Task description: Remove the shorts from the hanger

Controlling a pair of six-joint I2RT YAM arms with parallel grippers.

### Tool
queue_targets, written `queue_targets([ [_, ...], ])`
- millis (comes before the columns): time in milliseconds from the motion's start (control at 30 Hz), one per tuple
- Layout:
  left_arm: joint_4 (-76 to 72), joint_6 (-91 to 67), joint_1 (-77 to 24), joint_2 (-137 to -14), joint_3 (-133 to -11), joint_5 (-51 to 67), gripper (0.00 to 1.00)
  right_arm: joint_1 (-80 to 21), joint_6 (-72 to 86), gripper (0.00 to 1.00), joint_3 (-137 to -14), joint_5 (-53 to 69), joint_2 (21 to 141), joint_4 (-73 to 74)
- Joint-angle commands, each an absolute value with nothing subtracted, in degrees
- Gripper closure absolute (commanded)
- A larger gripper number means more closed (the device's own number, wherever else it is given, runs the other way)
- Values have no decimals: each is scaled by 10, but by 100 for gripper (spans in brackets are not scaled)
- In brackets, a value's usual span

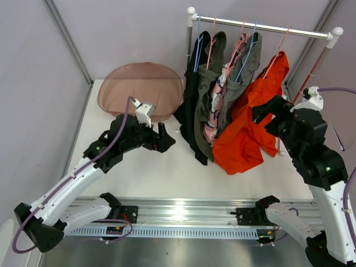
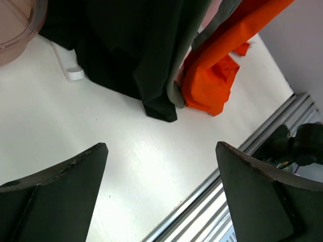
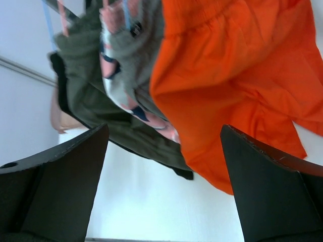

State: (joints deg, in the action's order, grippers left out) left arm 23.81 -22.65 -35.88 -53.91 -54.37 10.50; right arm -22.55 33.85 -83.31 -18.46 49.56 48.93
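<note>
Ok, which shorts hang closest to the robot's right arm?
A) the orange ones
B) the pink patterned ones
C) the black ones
A: the orange shorts hang at the right end of the rail, just beside the open right end effector.

Robot lab: railed white table (image 1: 167,167), bare partitions (image 1: 33,83).

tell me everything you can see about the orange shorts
The orange shorts are bright, thin, creased cloth with a gathered waistband. They hang tilted from a red hanger at the right end of the rail, and their lower part hangs free above the table. Their left side presses against the olive shorts. The right gripper faces them, jaws open, not holding them.
</note>
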Motion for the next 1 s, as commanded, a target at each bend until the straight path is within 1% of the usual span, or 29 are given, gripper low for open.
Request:
queue_targets([
  [0, 282, -170, -390, -539, -636, 39, 4, -228, 324, 1, -803, -201, 486, 465],
  [33, 292, -161, -407, -546, -650, 8, 4, -228, 312, 1, -805, -202, 488, 454],
  [67, 310, -153, -414, -552, -679, 4, 3, -228, 306, 1, -811, -204, 498, 447],
  [100, 320, -137, -417, -560, -710, -16, 1, -228, 295, 1, -819, -207, 507, 440],
  [200, 349, -136, -421, -602, -750, -27, 1, -228, 254, 0, -895, -230, 570, 440],
  [233, 351, -139, -421, -612, -758, -11, 1, -227, 245, 1, -951, -248, 590, 446],
  [300, 338, -149, -421, -636, -754, 13, 1, -226, 217, 0, -1010, -272, 651, 464],
  [333, 331, -154, -421, -639, -752, 18, 1, -223, 207, 1, -1061, -281, 670, 468],
  [433, 286, -158, -421, -634, -718, 25, 1, -211, 173, 1, -1121, -305, 737, 476],
  [567, 281, -155, -421, -635, -710, 17, 1, -138, 171, 1, -1187, -269, 794, 478],
  [733, 276, -153, -420, -634, -694, 11, 1, -106, 172, 1, -1190, -263, 835, 456],
  [867, 271, -156, -420, -633, -687, 21, 1, -87, 178, 2, -1164, -247, 849, 431],
  [967, 269, -158, -419, -635, -686, 27, 1, -73, 187, 4, -1141, -224, 866, 396],
])
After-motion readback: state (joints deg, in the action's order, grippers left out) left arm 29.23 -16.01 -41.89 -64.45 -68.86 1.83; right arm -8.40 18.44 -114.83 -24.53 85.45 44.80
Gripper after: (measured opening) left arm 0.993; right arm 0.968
